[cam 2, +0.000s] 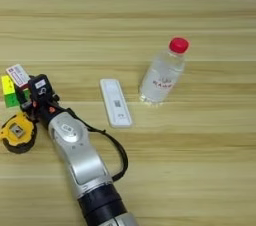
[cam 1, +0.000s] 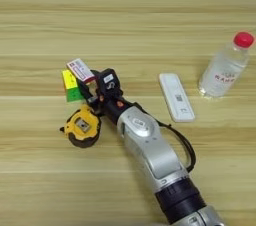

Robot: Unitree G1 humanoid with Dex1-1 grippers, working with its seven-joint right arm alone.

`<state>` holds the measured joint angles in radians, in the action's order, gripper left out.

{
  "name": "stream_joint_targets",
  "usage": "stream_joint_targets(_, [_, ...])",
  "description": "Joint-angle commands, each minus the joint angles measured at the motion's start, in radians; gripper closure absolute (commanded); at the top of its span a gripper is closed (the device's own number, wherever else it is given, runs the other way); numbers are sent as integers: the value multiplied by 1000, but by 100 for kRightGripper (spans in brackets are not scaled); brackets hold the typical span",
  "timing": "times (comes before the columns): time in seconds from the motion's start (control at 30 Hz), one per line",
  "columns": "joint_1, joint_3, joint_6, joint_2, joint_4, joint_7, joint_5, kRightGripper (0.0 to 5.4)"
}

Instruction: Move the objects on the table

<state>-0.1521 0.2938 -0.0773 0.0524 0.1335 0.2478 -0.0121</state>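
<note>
Reaching toward left-centre frame; right gripper (cam 1: pixel 89 91) sitting just right of puzzle cube (cam 1: pixel 70 86), red-and-white packet (cam 1: pixel 80 70) overhead, tape measure (cam 1: pixel 82 127) just below; fingers partly open.

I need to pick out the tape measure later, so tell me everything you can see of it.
The tape measure is a round, flat case, yellow with black rim and a small grey square panel at its centre, plastic by its look. It lies flat on the wooden table, below the puzzle cube and apart from it. The right gripper and its black wrist sit just to its upper right, close beside it; whether they touch it cannot be told.
</note>
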Motion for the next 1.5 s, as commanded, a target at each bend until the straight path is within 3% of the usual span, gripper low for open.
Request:
stream_joint_targets(0.03, [-65, -8, 33, 24, -49, -3, 5, 331])
stream_joint_targets(0.43, [-65, -13, 36, 20, -60, -6, 3, 331])
stream_joint_targets(0.77, [-42, -84, 1, -29, -211, -18, 14, 331])
stream_joint_targets(1.13, [86, -208, -25, -103, -304, -29, 44, 331])
stream_joint_targets(1.5, [140, -280, 34, -116, -194, -48, 57, 331])
